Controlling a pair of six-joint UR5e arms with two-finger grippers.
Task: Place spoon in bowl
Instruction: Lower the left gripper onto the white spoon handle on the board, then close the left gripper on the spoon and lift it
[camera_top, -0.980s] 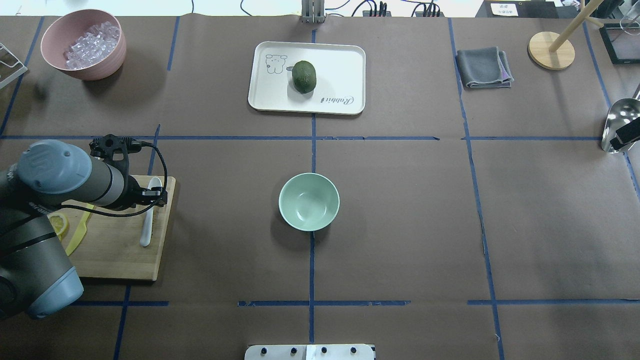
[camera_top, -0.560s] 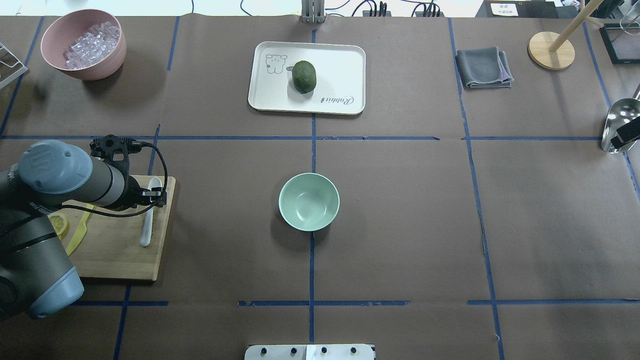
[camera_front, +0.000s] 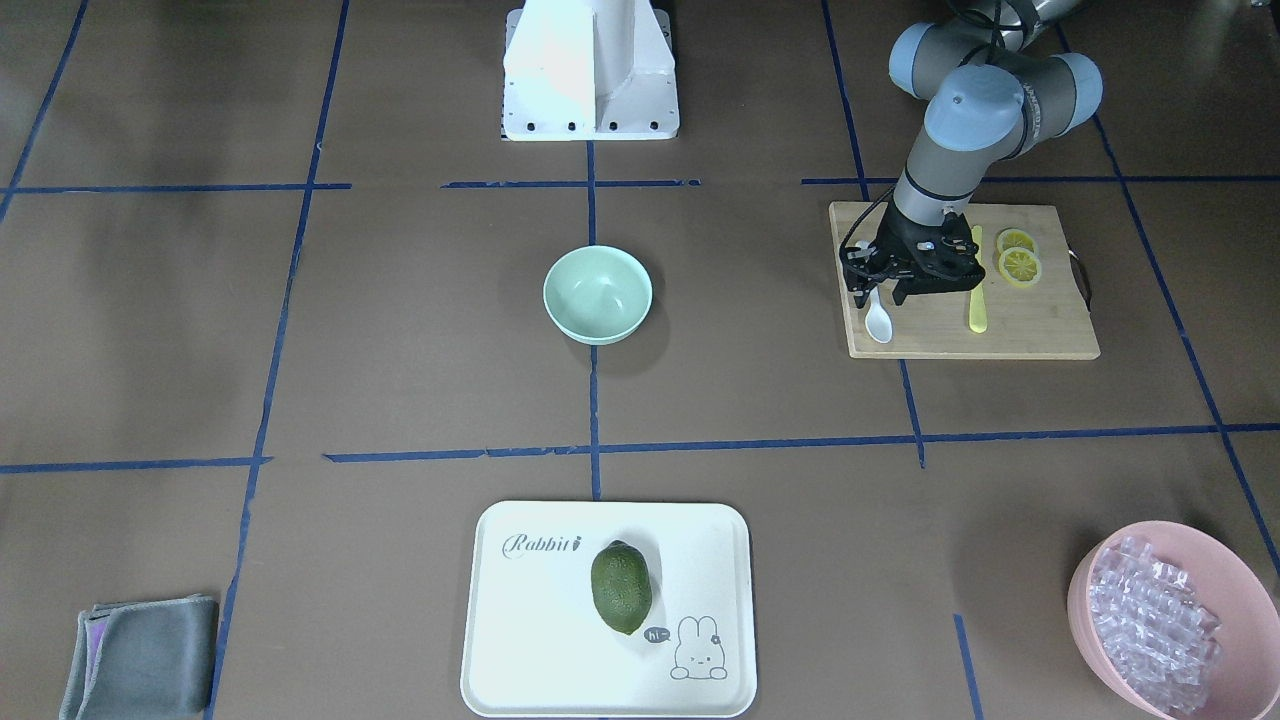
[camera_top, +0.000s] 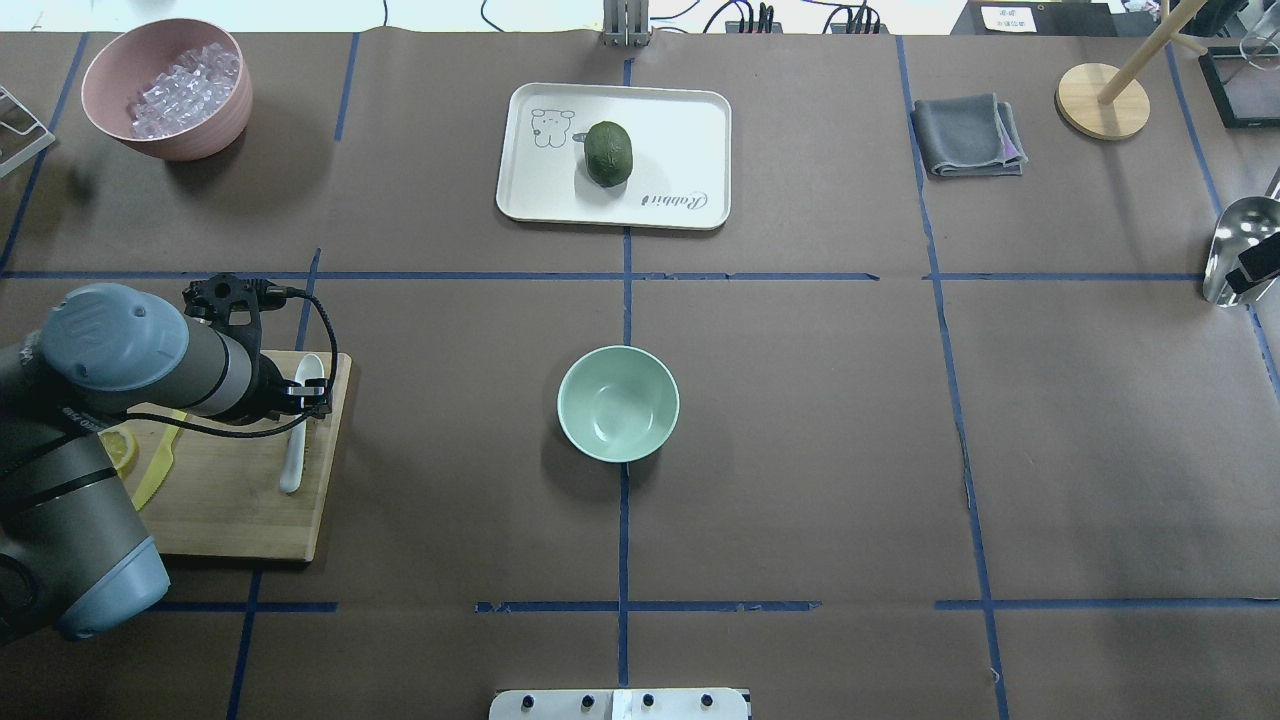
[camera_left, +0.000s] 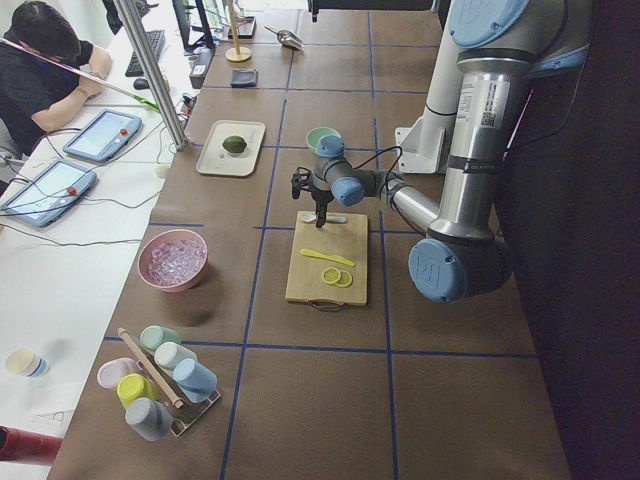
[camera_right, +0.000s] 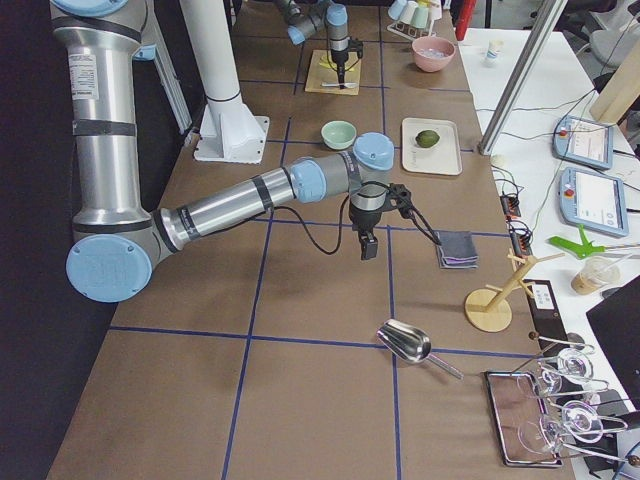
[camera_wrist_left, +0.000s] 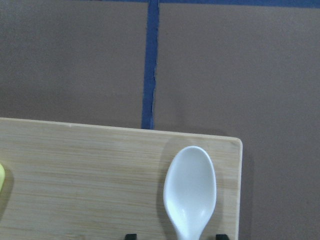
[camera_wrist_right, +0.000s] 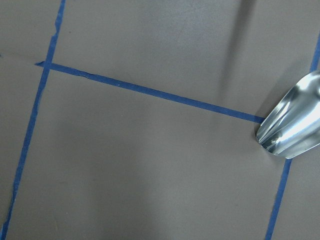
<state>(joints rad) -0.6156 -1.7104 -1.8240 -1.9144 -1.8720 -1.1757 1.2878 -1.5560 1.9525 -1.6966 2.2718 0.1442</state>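
Spoon (camera_wrist_left: 190, 192) found lying on board (camera_top: 240, 500) by worktop's left edge, scoop toward far edge. Left jaws held apart, straddling its neck, not yet closed. Jaws best closed squarely on the neck, spoon lifted level, then carried to bowl (camera_top: 618, 403) at worktop's middle. Right jaws: state cannot be told. Tray (camera_front: 540, 640) marked "Rabbit".

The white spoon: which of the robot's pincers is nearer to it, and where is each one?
Left. The left pincer sits over the spoon on the wooden board, straddling its handle. The right pincer is far across the table, near the metal scoop.
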